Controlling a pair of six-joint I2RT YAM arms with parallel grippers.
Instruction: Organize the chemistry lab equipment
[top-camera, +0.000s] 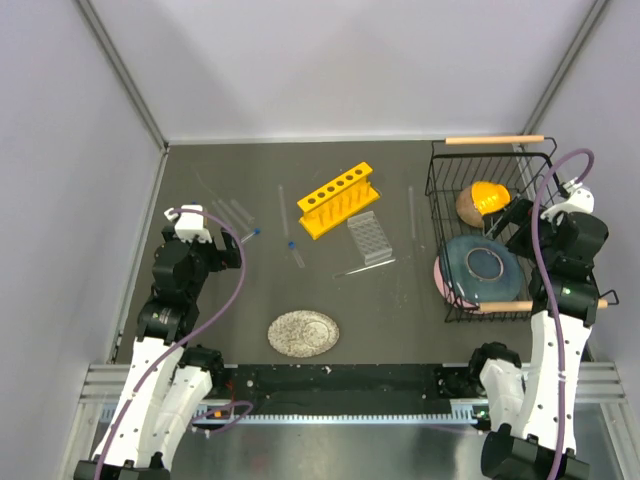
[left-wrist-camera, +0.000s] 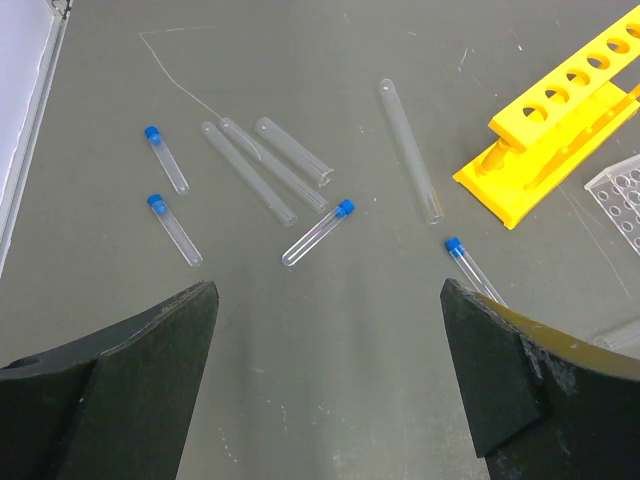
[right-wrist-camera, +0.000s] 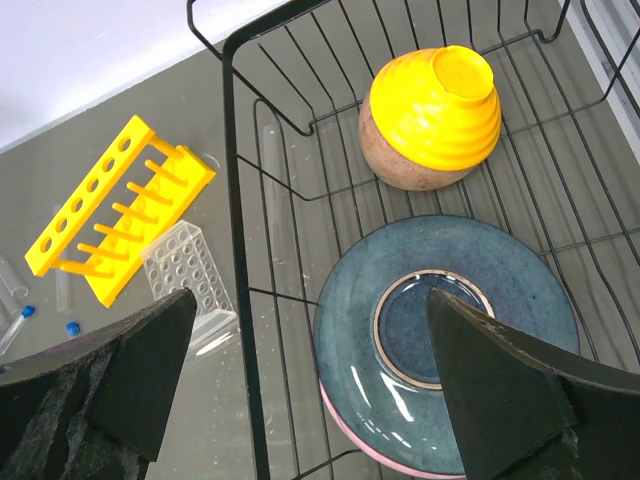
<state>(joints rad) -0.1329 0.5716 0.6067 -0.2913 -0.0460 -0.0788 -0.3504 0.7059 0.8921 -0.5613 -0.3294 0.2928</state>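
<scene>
The left gripper (left-wrist-camera: 328, 292) and right gripper (right-wrist-camera: 310, 300) both stood wide apart, empty. The yellow rack (top-camera: 338, 200) and gridded rack (top-camera: 369, 237) sat mid-table; glass tubes (left-wrist-camera: 262, 165) and blue-capped vials (left-wrist-camera: 318, 232) lay scattered leftward, away from the wall (top-camera: 60, 150).

Yellow rack (top-camera: 338, 200) sits beside clear gridded rack (top-camera: 368, 238); tubes (left-wrist-camera: 410, 150) lie scattered.

Black wire basket (right-wrist-camera: 232, 160) holds upturned yellow bowl (right-wrist-camera: 435, 105) and blue bowl (right-wrist-camera: 440, 330); a yellow rack (right-wrist-camera: 110, 215) and clear gridded rack (right-wrist-camera: 185, 270) sit left.
</scene>
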